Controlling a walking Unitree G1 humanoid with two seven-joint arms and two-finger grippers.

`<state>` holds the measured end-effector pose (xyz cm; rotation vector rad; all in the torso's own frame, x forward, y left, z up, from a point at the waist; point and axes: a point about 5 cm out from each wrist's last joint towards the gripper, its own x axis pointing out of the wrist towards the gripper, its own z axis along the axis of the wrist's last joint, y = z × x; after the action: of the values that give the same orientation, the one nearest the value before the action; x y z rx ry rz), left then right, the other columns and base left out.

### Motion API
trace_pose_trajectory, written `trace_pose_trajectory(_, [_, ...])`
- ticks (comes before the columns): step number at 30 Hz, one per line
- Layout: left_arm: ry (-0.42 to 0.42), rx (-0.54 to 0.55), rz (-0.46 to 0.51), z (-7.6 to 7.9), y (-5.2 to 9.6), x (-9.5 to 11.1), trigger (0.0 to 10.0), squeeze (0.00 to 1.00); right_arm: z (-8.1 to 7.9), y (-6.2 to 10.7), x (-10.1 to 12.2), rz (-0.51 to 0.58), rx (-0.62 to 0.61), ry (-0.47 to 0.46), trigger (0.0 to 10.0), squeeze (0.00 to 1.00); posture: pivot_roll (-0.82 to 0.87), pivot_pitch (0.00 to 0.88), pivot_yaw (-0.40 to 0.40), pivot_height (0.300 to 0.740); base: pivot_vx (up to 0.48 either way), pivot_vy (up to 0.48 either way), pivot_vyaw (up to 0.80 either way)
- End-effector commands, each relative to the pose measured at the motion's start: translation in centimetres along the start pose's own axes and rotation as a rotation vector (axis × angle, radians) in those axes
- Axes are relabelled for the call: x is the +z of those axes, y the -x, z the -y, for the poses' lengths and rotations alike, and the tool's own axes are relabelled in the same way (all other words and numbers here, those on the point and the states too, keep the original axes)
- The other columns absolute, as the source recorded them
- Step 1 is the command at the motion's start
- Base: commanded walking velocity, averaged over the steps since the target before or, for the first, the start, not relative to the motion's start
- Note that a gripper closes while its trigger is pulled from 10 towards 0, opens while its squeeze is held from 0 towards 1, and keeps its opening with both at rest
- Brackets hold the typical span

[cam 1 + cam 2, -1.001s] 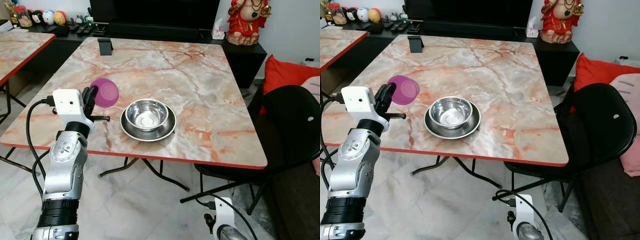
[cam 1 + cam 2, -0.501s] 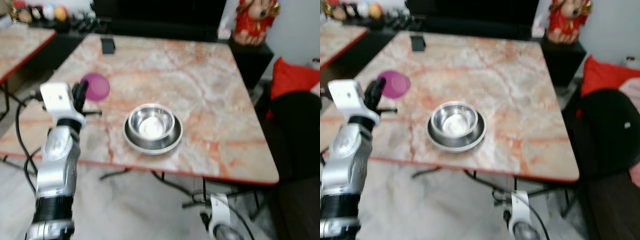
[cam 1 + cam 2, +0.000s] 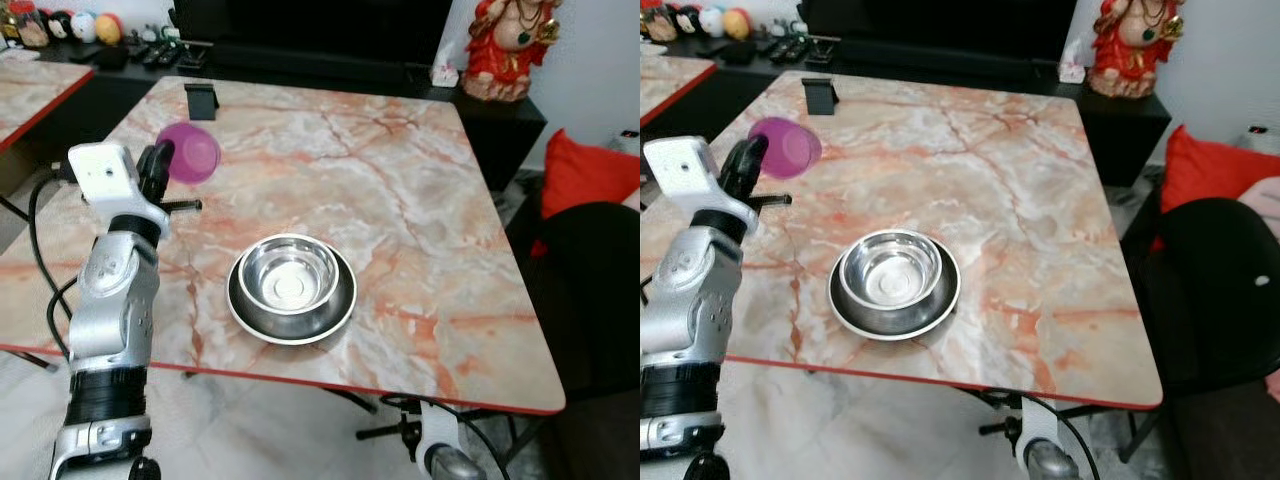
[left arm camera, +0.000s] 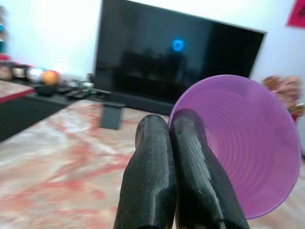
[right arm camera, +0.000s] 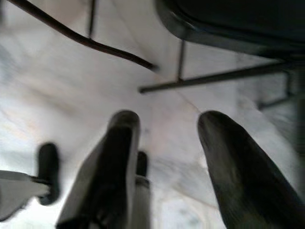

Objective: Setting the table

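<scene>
One purple cup (image 3: 192, 154) pinched by its rim in left gripper (image 3: 160, 170), above marble table (image 3: 420, 190), left of steel bowl (image 3: 291, 279). Left wrist: fingers (image 4: 164, 176) clamped together on rim. Right wrist: right gripper (image 5: 164, 157) spread apart, low over floor.

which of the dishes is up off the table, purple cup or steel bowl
The purple cup: the left gripper holds it by the rim above the table. The steel bowl sits in a steel plate.

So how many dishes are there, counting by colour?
Purple: 1, the cup that the left gripper holds above the table.
Silver: 2, the bowl sitting in the plate.
Total: 3.
</scene>
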<state>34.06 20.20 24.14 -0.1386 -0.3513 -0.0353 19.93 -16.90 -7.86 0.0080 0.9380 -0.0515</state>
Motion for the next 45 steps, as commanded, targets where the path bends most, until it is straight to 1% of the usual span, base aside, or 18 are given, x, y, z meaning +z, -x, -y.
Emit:
trace_pose_trajectory(1, [0.018,0.022,-0.064,-0.5,-0.9,-0.2,10.0,0.00,0.4,0.0,-0.1,-0.003,-0.008,0.001,10.0,0.00,0.05,0.028,-0.079,0.740,0.000,0.000,0.00])
trace_pose_trajectory(3, [0.024,0.060,-0.144,-1.0,-1.9,-0.8,10.0,0.00,0.3,0.0,-0.1,-0.003,-0.007,0.001,10.0,0.00,0.05,0.029,-0.079,0.740,0.000,0.000,0.00])
trace_pose_trajectory(4, [0.024,0.060,-0.144,-1.0,-1.9,-0.8,10.0,0.00,0.3,0.0,-0.1,-0.003,-0.007,0.001,10.0,0.00,0.05,0.029,-0.079,0.740,0.000,0.000,0.00])
trace_pose_trajectory(7, [0.011,0.131,-0.233,-1.8,-3.2,-1.4,10.0,0.00,0.3,0.0,0.0,-0.008,-0.002,0.008,10.0,0.00,0.05,0.029,-0.082,0.740,0.000,0.000,0.00])
trace_pose_trajectory(8, [0.011,0.131,-0.233,-1.8,-3.2,-1.4,10.0,0.00,0.3,0.0,0.0,-0.008,-0.002,0.008,10.0,0.00,0.05,0.029,-0.082,0.740,0.000,0.000,0.00])
trace_pose_trajectory(10, [-0.005,0.127,-0.295,-1.7,-3.9,-1.6,10.0,0.00,0.3,0.0,-0.1,-0.008,0.001,0.003,10.0,0.00,0.05,0.026,-0.079,0.740,0.000,0.000,0.00])
trace_pose_trajectory(11, [-0.008,0.127,-0.301,-1.7,-4.0,-1.6,10.0,0.00,0.3,0.0,-0.1,-0.008,0.001,0.003,10.0,0.00,0.05,0.026,-0.079,0.740,0.000,0.000,0.00])
trace_pose_trajectory(13, [0.052,0.132,-0.420,-1.5,-4.3,-2.6,10.0,0.00,0.2,0.0,-0.1,-0.009,0.004,0.000,10.0,0.00,0.05,0.023,-0.074,0.740,0.000,0.000,0.00])
trace_pose_trajectory(14, [0.052,0.132,-0.420,-1.5,-4.3,-2.6,10.0,0.00,0.2,0.0,-0.1,-0.009,0.004,0.000,10.0,0.00,0.05,0.023,-0.074,0.740,0.000,0.000,0.00])
trace_pose_trajectory(15, [0.055,0.145,-0.461,-1.6,-4.5,-2.8,10.0,0.00,0.2,0.0,-0.1,-0.009,0.004,-0.002,10.0,0.00,0.05,0.023,-0.073,0.740,0.000,0.000,0.00])
trace_pose_trajectory(19, [0.005,0.109,-0.516,-1.5,-4.9,-2.8,10.0,0.00,0.1,0.0,-0.1,-0.008,0.005,-0.008,10.0,0.00,0.06,0.023,-0.066,0.740,0.000,0.000,0.00])
trace_pose_trajectory(22, [0.006,0.099,-0.555,-1.4,-4.8,-3.1,10.0,0.00,0.0,0.0,-0.1,-0.010,0.007,-0.010,10.0,0.00,0.06,0.021,-0.064,0.740,0.000,0.000,0.00])
trace_pose_trajectory(23, [-0.013,0.097,-0.573,-1.4,-4.7,-3.3,10.0,0.00,0.0,0.0,-0.2,-0.011,0.009,-0.009,10.0,0.00,0.06,0.020,-0.062,0.740,0.000,0.000,0.00])
trace_pose_trajectory(26, [-0.024,0.091,-0.619,-1.2,-4.3,-4.1,10.0,0.00,-0.1,0.0,-0.2,-0.014,0.014,-0.010,10.0,0.00,0.06,0.011,-0.055,0.740,0.000,0.000,0.00])
trace_pose_trajectory(29, [-0.027,0.087,-0.635,-1.1,-4.1,-4.4,10.0,0.00,-0.1,0.0,-0.2,-0.014,0.014,-0.013,10.0,0.00,0.06,0.011,-0.055,0.740,0.000,0.000,0.00])
trace_pose_trajectory(30, [-0.038,0.089,-0.667,-1.1,-3.9,-4.8,10.0,0.00,-0.1,0.0,-0.2,-0.014,0.014,-0.016,10.0,0.00,0.06,0.012,-0.056,0.740,0.000,0.000,0.00])
trace_pose_trajectory(41, [-0.061,0.114,-0.697,-1.4,-3.5,-5.4,10.0,0.00,-0.2,0.0,-0.2,-0.016,0.017,-0.019,10.0,0.00,0.06,0.017,-0.055,0.740,0.000,0.000,0.00])
trace_pose_trajectory(45, [-0.044,0.149,-0.717,-1.7,-3.1,-6.1,10.0,0.00,-0.2,0.0,-0.2,-0.018,0.015,-0.022,10.0,0.00,0.06,0.020,-0.054,0.740,0.000,0.000,0.00])
